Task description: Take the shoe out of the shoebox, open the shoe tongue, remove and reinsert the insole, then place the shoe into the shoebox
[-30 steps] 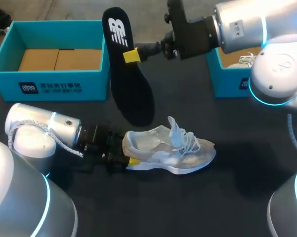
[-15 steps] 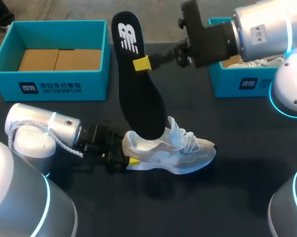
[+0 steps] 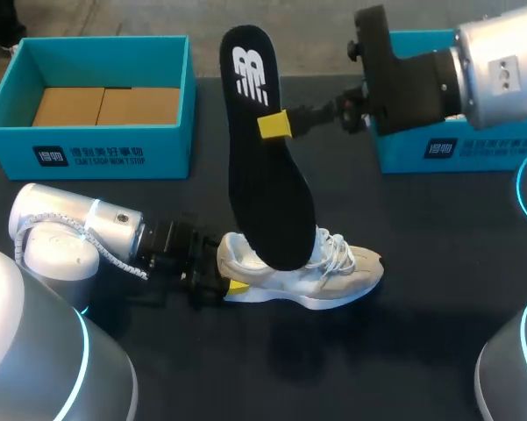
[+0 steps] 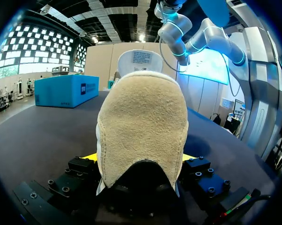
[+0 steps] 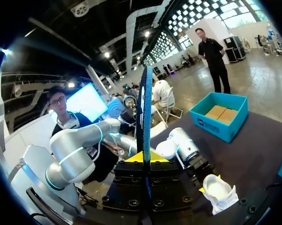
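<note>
Low in the middle of the frame, a pale running shoe [image 3: 333, 274] is lying on the dark desk [image 3: 421, 263], toe pointing right. The left tool [image 3: 225, 279] is pinching its heel from both sides. The right tool [image 3: 274, 125], reaching in from the upper right, is clamping a black insole [image 3: 263, 175] by its edge — the insole is hanging upright, lower end overlapping the shoe's opening. A teal shoebox [image 3: 96, 145] is sitting open at upper left — a second shoebox [image 3: 456, 149] at upper right.

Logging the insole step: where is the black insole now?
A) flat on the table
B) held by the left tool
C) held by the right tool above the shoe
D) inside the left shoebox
C: the right tool pinches the insole, its lower end at the shoe opening.
</note>
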Tool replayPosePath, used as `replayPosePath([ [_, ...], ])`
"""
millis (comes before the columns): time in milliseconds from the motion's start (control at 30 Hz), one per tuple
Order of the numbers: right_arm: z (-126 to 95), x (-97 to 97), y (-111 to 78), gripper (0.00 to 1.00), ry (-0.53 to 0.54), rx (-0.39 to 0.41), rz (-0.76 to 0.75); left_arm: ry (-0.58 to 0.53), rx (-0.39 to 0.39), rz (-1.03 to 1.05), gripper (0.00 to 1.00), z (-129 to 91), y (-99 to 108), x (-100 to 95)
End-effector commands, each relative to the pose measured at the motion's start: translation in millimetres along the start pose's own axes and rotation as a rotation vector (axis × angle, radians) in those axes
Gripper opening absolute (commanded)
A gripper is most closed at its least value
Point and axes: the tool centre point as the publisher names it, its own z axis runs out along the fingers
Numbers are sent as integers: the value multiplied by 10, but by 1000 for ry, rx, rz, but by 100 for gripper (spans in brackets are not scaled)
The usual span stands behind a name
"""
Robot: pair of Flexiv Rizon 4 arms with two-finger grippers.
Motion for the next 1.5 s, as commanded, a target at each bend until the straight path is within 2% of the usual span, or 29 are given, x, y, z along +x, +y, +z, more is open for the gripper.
replayPosePath([
  [33, -128, 101, -147, 0, -21, -5, 14, 1, 0, 0, 0, 9, 25, -17],
  [233, -180, 165, -201, 0, -29, -24, 29, 1, 0, 0, 0, 9, 25, -17],
  [267, -181, 173, -212, 0, -16, -68, 30, 1, 0, 0, 0, 9, 25, -17],
  [300, -180, 175, -212, 0, -14, -79, 30, 1, 0, 0, 0, 9, 25, -17],
  [433, -160, 162, -258, 0, -15, -70, 45, 1, 0, 0, 0, 9, 25, -17],
  [467, -173, 128, -253, 0, -40, -71, 20, 1, 0, 0, 0, 9, 25, -17],
  [1133, -173, 128, -253, 0, -40, -71, 20, 1, 0, 0, 0, 9, 25, -17],
  [1367, -187, 99, -99, 0, 57, -21, -5, 1, 0, 0, 0, 9, 25, -17],
  [1500, -188, 100, -34, 0, 62, -1, -15, 1, 0, 0, 0, 9, 25, -17],
])
